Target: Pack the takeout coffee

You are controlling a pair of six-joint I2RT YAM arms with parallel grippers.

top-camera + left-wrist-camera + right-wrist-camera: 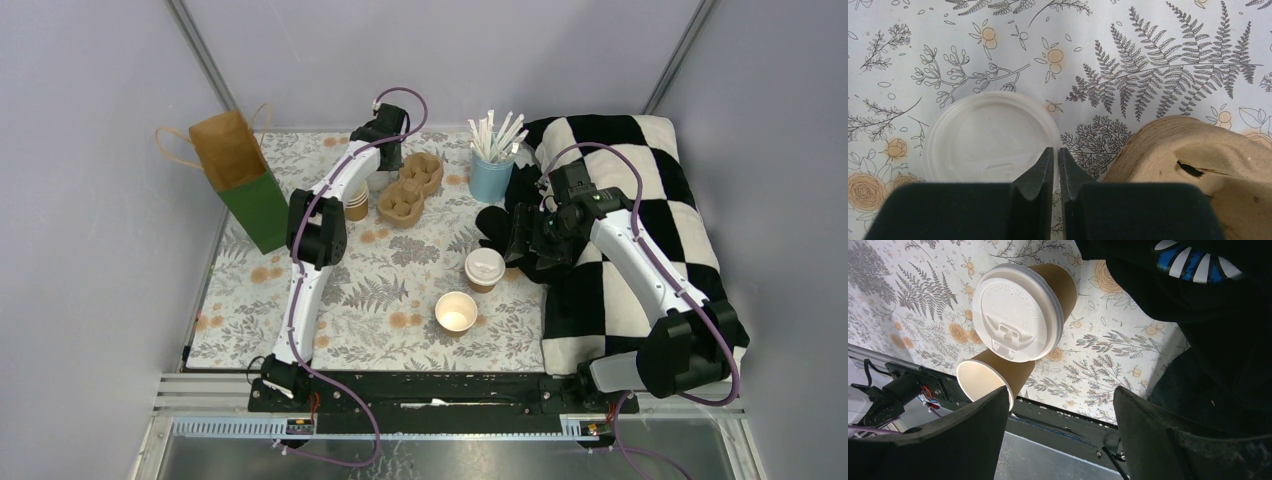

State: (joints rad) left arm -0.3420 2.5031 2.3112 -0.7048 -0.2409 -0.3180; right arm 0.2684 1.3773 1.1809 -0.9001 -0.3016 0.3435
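Standing near the middle of the floral cloth [400, 290], one tan cup [485, 268] already wears its white lid, while its twin, the open cup [456, 312], sits just beside it at about 7 o'clock, bare and cream inside. The second lid [990, 137] lies flat on the cloth far off toward 10 o'clock, just beside the pulp carrier [1188, 150] and at the carrier's 9 o'clock in the left wrist view.

The left gripper [1056, 152] sits at that lid's 3 o'clock rim, its fingers drawn almost together with only a thin slit between them. Whether the rim is nipped in that slit cannot be told. The right gripper [1060, 392] stands spread wide at the lidded cup's 3 o'clock, holding nothing.

The step in hand looks like fetching the loose lid for the open cup. The next move probably calls for a sure pinch on that thin rim. Then it needs a level lift, a carry back toward 5 o'clock and a square seating on the open cup.
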